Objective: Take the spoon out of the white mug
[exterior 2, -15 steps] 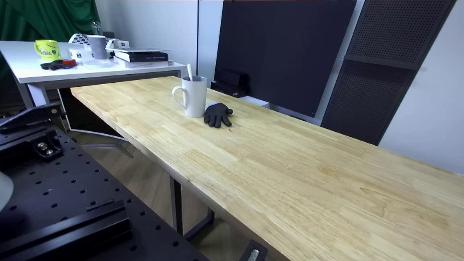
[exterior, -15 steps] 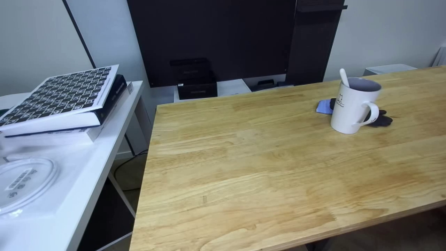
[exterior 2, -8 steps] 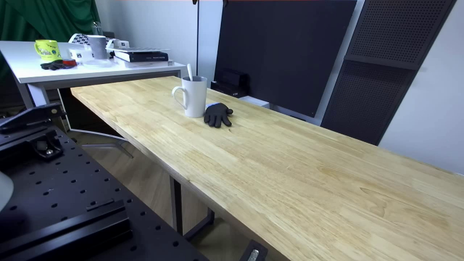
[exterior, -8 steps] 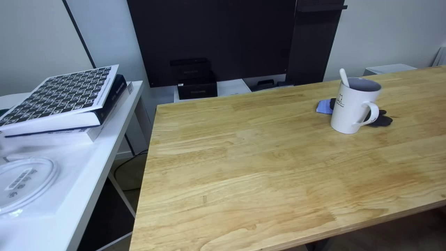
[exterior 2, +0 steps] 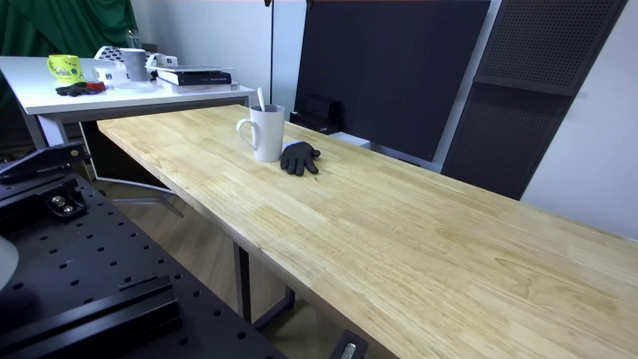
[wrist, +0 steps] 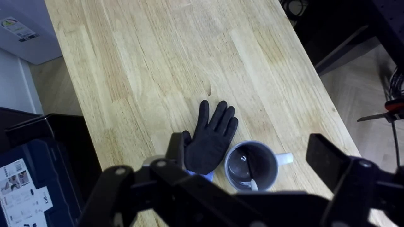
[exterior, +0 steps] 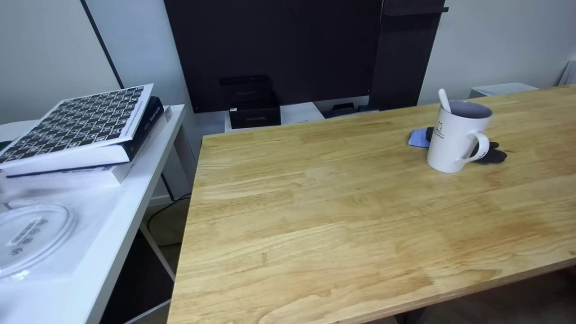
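The white mug (exterior: 456,139) stands upright on the wooden table in both exterior views (exterior 2: 269,134). The spoon (exterior: 444,100) leans inside it, its pale handle sticking up above the rim, also in an exterior view (exterior 2: 261,99). In the wrist view I look down into the mug (wrist: 231,176); the spoon's pale handle end (wrist: 254,184) is near the lower rim, partly cut off by the gripper body. My gripper (wrist: 247,153) is open and empty, its fingers wide apart on either side of the mug in that view. Its fingertips (exterior 2: 267,2) just show at an exterior view's top edge, well above the mug.
A black glove (wrist: 206,145) with a blue cuff lies beside the mug, also in an exterior view (exterior 2: 299,158). The wooden table (exterior: 315,225) has a white table (exterior: 103,243) with books (exterior: 81,121) beside it. A dark panel (exterior 2: 389,70) stands behind.
Between one second and half a second ago, the fingertips came down slightly into view at an exterior view's top edge. Since then nothing visibly moved. The mug, spoon and glove are unchanged.
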